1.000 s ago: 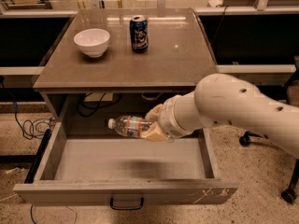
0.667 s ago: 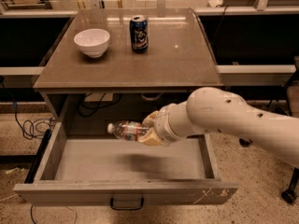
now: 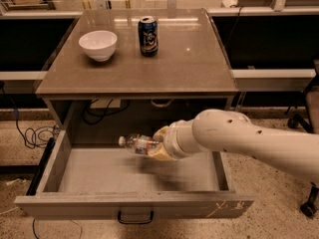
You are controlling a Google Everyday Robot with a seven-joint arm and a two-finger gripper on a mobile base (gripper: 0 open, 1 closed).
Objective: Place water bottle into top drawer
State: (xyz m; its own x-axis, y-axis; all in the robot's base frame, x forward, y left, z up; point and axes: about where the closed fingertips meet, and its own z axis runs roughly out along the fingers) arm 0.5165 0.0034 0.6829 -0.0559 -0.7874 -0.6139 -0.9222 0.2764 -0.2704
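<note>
The water bottle point(image 3: 135, 143), clear with a white cap and a red-and-white label band, lies on its side in the air with its cap to the left. My gripper point(image 3: 158, 146) is shut on its base end and holds it inside the open top drawer point(image 3: 99, 171), just above the grey floor near the drawer's back middle. My white arm comes in from the right over the drawer's right side. The drawer is pulled fully out, with its dark bail handle point(image 3: 135, 217) on the scuffed front panel.
On the tabletop point(image 3: 189, 59) stand a white bowl point(image 3: 97, 44) at the left and a dark blue drink can point(image 3: 148, 36) in the middle. Cables point(image 3: 35, 133) hang behind and left of the drawer. An office chair base point(image 3: 309, 203) is at the right.
My arm has moved left and lower into the drawer, carrying the bottle with it. The bottle now sits closer to the drawer floor.
</note>
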